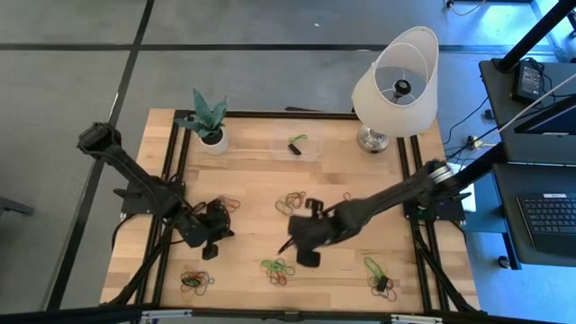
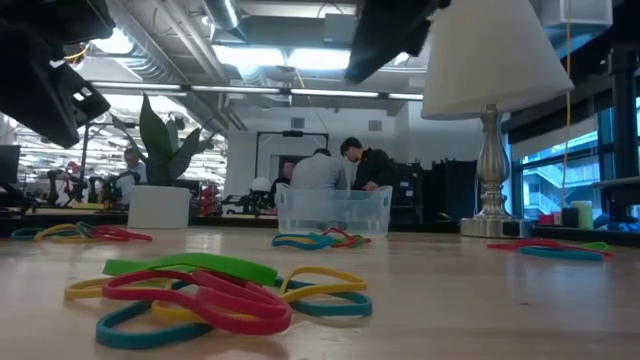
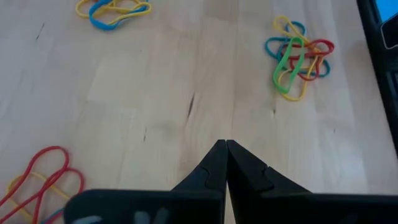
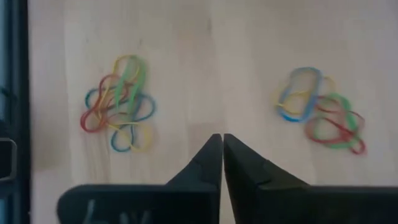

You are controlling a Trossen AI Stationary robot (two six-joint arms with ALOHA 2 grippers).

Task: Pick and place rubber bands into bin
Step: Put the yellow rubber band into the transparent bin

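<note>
The right end effector [image 1: 301, 245], its dark fingers nearly touching and gripping nothing, is hovering over the middle of the wooden surface [image 1: 252, 180] between clusters of thin coloured rubber bands [image 1: 278, 268], while the left end effector [image 1: 214, 236], closed and empty, is waiting near the left edge. The small clear plastic bin [image 1: 298, 145] is sitting at the far edge beside the lamp. Descending with fingers this narrow is risking a missed pick, or snagging several tangled loops.

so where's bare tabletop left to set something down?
Bare wood lies between the plant pot and the bin, and along the table's right side below the lamp. It is crowded mid-table and along the near edge: rubber bands plus the left gripper and right gripper.
</note>
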